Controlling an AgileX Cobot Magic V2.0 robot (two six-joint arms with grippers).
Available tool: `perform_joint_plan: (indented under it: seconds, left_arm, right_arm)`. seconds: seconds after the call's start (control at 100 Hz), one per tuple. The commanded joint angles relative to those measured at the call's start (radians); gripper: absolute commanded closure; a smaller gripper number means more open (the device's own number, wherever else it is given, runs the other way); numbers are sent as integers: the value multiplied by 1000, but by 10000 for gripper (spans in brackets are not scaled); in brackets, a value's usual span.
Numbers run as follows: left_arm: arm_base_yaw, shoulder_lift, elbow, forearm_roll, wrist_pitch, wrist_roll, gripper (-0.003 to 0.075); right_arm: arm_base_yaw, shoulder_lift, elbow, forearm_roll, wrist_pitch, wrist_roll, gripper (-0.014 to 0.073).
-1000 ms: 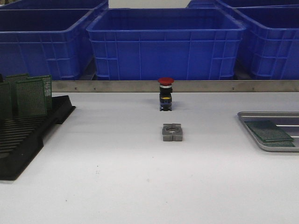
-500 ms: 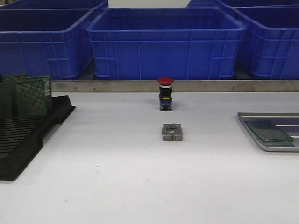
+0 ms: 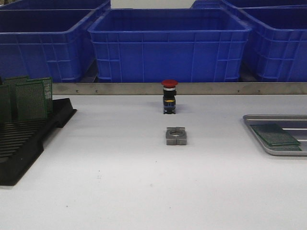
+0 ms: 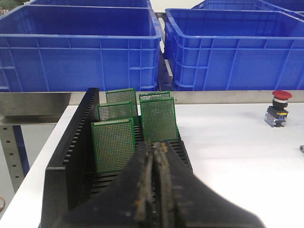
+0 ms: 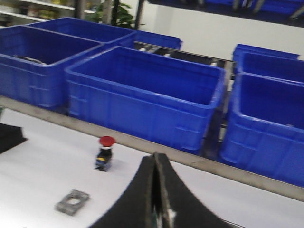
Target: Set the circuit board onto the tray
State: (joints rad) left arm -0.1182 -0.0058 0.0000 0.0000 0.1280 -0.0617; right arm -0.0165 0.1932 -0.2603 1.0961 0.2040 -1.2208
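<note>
The silver-grey tray [image 3: 254, 118] lies at the table's right edge with green circuit boards [image 3: 276, 134] flat on it. More green circuit boards [image 3: 31, 99] stand in the black slotted rack [image 3: 24, 143] at the left. Neither gripper shows in the front view. In the left wrist view my left gripper [image 4: 155, 144] is shut and empty, well above the table, in front of the standing boards [image 4: 113, 145]. In the blurred right wrist view my right gripper [image 5: 155, 154] is shut, above the white table. Only a sliver of the tray's edge is visible there.
A red-capped push button [image 3: 169, 96] stands at the table's middle back, with a grey metal block [image 3: 176, 135] in front of it. Large blue bins [image 3: 168, 43] line the far side behind a metal rail [image 3: 216, 88].
</note>
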Motion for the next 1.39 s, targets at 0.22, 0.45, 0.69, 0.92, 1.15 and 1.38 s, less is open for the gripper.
perform_joint_plan:
  seconds: [0.22,0.45,0.69,0.92,1.15,1.38]
  left_arm:
    - [0,-30,48,0,-85,-10,741]
    - [0,-30,48,0,-85,-10,741]
    - [0,-30,48,0,-88,-10,741]
    - [0,-30,48,0,-88,-10,741]
    - [0,-30,48,0,-88,-10,741]
    - [0,-30,48,0,-88,-10,741]
  right_arm:
    - [-10,-13,102,-932,-289,984,706]
    - [-82,-182,274,-1065,-358,1200,706]
    - [-103,-231,277,-1088,-274,1210,706]
    - [-103,-231,277,-1090,-271,1210,706]
    - [-103,-230,277,-1090,-257,1210,706]
    - [-103,-230,276,-1090,-257,1210,706]
